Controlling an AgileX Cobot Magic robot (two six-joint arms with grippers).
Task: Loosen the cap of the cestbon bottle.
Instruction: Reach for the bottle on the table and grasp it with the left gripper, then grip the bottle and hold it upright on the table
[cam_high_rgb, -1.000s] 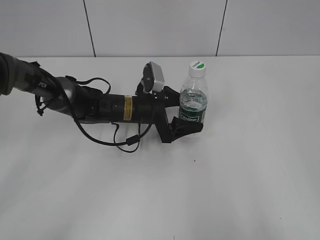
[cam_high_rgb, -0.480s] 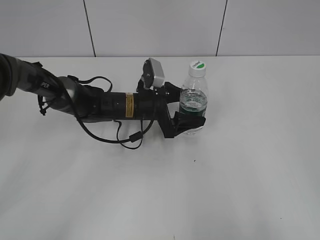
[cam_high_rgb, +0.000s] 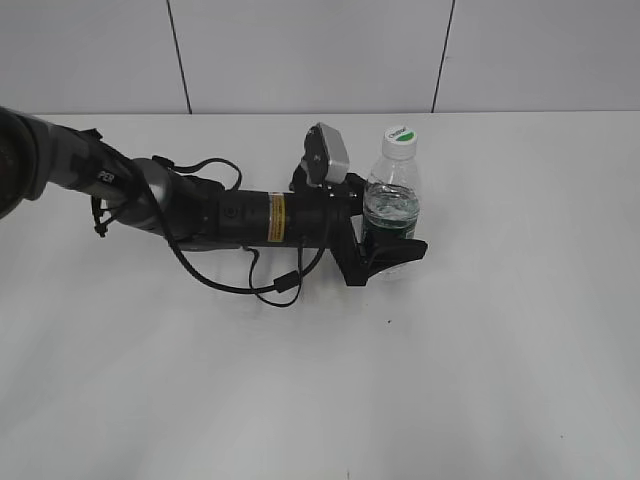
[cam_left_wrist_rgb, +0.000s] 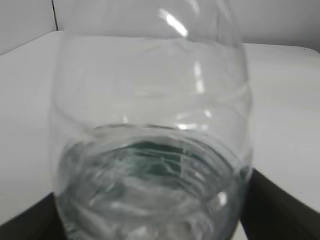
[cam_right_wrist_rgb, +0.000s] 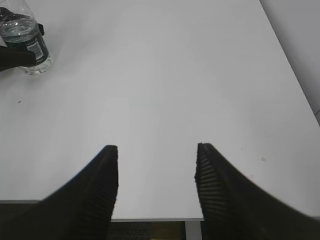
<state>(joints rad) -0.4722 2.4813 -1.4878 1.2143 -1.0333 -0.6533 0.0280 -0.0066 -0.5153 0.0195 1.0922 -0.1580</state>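
Shifted slightly rightward, the left end effector (cam_high_rgb: 392, 247) grips the upright cestbon bottle (cam_high_rgb: 393, 205); right end effector (cam_right_wrist_rgb: 156, 170), released, sits far from the cap (cam_high_rgb: 400, 139).

My left end effector (cam_high_rgb: 385, 250) is matt black plastic. The cestbon bottle (cam_high_rgb: 391, 215) it holds is clear, glossy plastic with bright glints, its label a dark green film. The cap (cam_high_rgb: 400, 138) is smooth white plastic. My right end effector (cam_right_wrist_rgb: 156, 172) has black ribbed pads. The worktop (cam_high_rgb: 500, 330) is smooth matt white.
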